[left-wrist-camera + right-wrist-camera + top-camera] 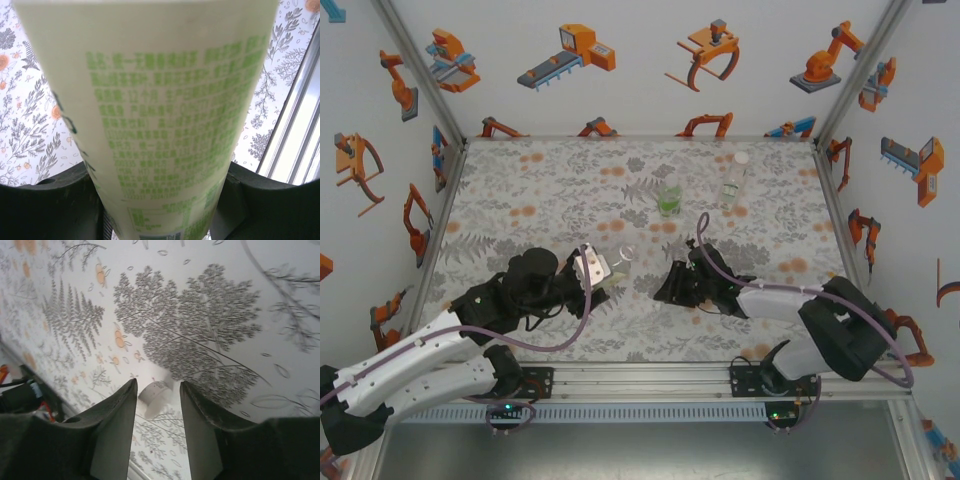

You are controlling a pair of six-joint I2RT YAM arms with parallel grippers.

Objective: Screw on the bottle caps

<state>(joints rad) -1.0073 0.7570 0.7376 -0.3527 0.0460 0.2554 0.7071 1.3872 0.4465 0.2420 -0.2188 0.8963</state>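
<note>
Top external view: the left claw [603,268] is near the mat's [520,180] near edge, left of centre, clenched on a bottle [618,260] that lies tipped with its neck toward the right claw [663,290]. The right claw is low over the mat, just across from it. Toward the far edge stand the green bottle [669,202] and, nearer the far right corner, the clear bottle [734,185], well apart from both claws. The clear one appears to carry a fitted cap [741,158]. The green one looks open at the mouth (too small to be sure).

Left wrist view: the bottle [170,115], its label printed green, sits clamped between the two fingers [50,205] of the left claw [160,200].

Right wrist view: the right claw [157,386] is released, its fingers spread, and a loose cap [156,394] lies on the mat [225,300] in the gap just beyond the tips, seemingly touching neither.

By my reading, one bottle is done at most. The loose cap is not yet picked up or threaded onto the held bottle, and the green bottle probably waits after that.
</note>
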